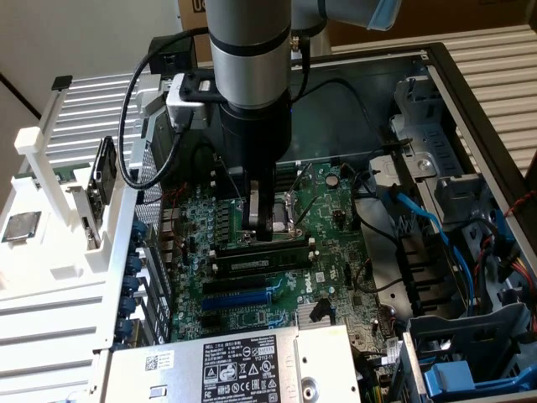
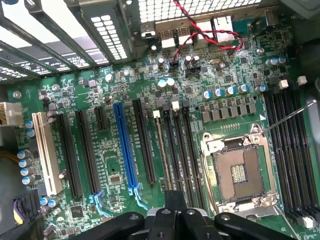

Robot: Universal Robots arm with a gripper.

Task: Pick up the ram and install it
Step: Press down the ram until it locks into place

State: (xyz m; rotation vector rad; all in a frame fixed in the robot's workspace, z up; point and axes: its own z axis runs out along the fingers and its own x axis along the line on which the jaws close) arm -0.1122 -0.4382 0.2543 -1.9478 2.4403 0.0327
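Note:
The ram (image 1: pixel 258 260) stands upright in one of the black memory slots on the motherboard (image 1: pixel 336 210), between white end clips. In the wrist view the ram (image 2: pixel 159 150) shows edge-on as a thin pale strip in its slot. My gripper (image 1: pixel 264 228) hangs straight down over the middle of the stick, beside the CPU socket (image 1: pixel 289 217). The fingers are shut, with nothing between them. Their tips are well above the ram's upper edge, clear of it. The gripper (image 2: pixel 172 200) is a closed black pair over the slots.
The open PC case (image 1: pixel 470 101) walls in the board. A blue slot (image 2: pixel 125 150) and black expansion slots lie beside the memory slots. The labelled power supply (image 1: pixel 235 365) is in front, blue cables (image 1: pixel 428 222) and drive cages on the exterior view's right, a white fixture (image 1: pixel 50 210) on its left.

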